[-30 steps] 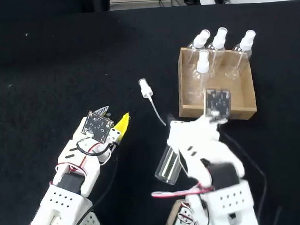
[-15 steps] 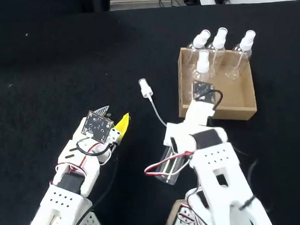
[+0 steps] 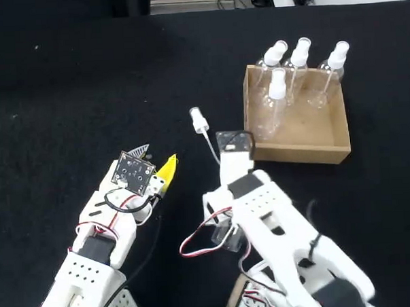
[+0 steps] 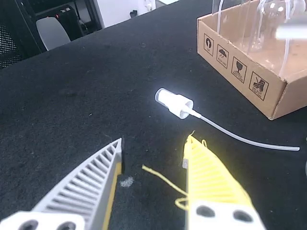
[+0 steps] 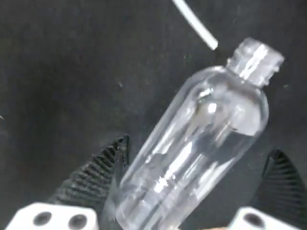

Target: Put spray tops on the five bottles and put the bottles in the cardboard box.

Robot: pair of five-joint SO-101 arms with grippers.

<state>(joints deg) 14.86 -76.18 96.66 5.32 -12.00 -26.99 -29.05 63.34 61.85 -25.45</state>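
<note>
As the uncapped bottle [image 5: 211, 110] lies on the worktop [image 5: 72, 72] between the spread jaws of the right gripper [image 5: 199, 149], it is judged light, stiff, slippery; mid-body should be gripped. Left gripper [image 4: 153, 182] is released, near the spray top [image 4: 175, 103].

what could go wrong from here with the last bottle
The uncapped bottle lies on its side; the open right pincer straddling it may roll it or pinch it off-centre. The spray top has a thin tube ending near the bottle's neck, so the arm might sweep it away. Four capped bottles crowd the cardboard box; a fifth could topple them.
</note>
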